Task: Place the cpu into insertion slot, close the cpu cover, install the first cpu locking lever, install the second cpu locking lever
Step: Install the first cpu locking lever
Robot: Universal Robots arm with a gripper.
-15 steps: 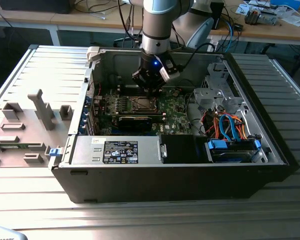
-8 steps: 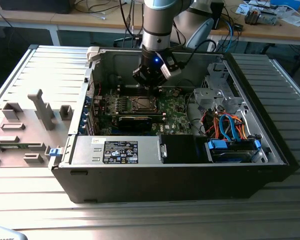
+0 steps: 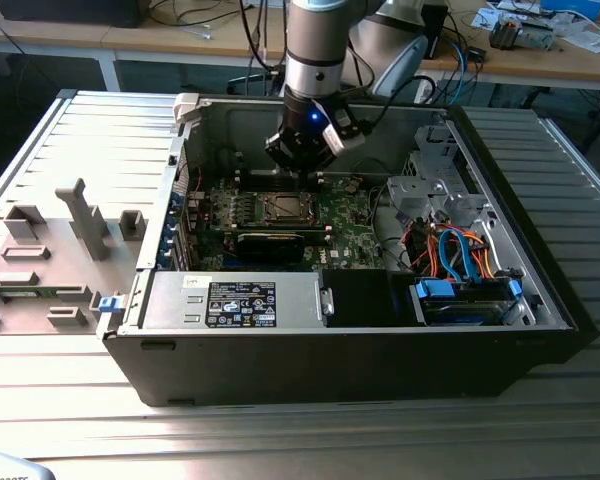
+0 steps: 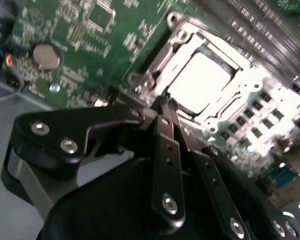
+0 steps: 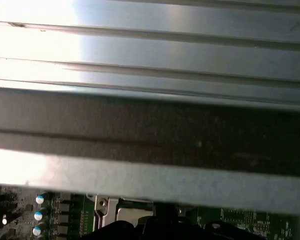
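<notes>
The cpu [image 4: 199,80] sits seated in the insertion slot [image 4: 157,65], a pale, glare-washed square with a silvery-tan top, framed by the shiny metal of the cpu cover [image 4: 222,117], which appears to lie down around it — its window showing the chip. In the exterior view the slot [image 3: 285,207] lies mid-board inside the open computer case [image 3: 540,300], roughly at the six o'clock side of the end effector [image 3: 302,170], which hangs just above the socket's far edge. In the second wrist view the end effector [image 4: 166,102] has its black fingers [image 4: 162,135] drawn together to a narrow tip with nothing visibly gripped, that tip pressing at the socket's near edge, with the chip at about one o'clock from it. Whether a locking lever lies under the tip cannot be told. The case rests on a ribbed metal table [image 3: 40,140].
</notes>
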